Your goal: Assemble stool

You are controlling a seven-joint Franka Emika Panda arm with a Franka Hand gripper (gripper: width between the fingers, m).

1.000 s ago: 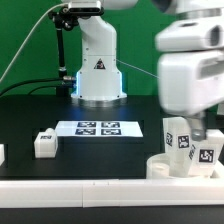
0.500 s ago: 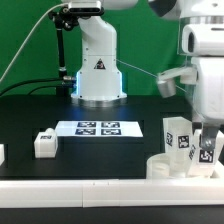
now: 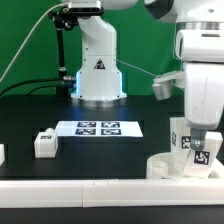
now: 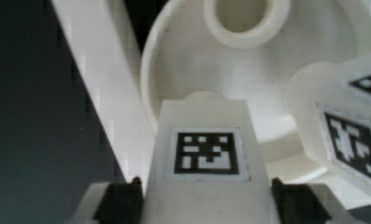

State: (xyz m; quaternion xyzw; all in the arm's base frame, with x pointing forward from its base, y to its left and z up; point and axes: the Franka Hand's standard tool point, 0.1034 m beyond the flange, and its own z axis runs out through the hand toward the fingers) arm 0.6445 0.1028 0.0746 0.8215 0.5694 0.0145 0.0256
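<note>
The round white stool seat point(image 3: 163, 166) lies at the exterior view's right, close to the front border bar. Two white legs with tags stand on it. My gripper point(image 3: 202, 147) has come down from above onto the nearer leg point(image 3: 206, 158). In the wrist view this leg point(image 4: 207, 150) fills the space between my fingers point(image 4: 132, 200), and both pads are closing on its sides. The second leg point(image 3: 179, 134) stands just beside it, also visible in the wrist view point(image 4: 351, 120). The seat's dished top point(image 4: 208, 70) shows a socket hole point(image 4: 248, 20) beyond the held leg.
A loose leg point(image 3: 44, 142) lies on the black table at the exterior view's left, another white piece point(image 3: 2, 153) at the edge. The marker board point(image 3: 100, 128) lies mid-table before the robot base point(image 3: 98, 70). A long white border bar point(image 3: 80, 187) runs along the front.
My gripper has moved toward the exterior view's left and down over the seat, and its jaws are closing from wide open onto the nearer leg.
</note>
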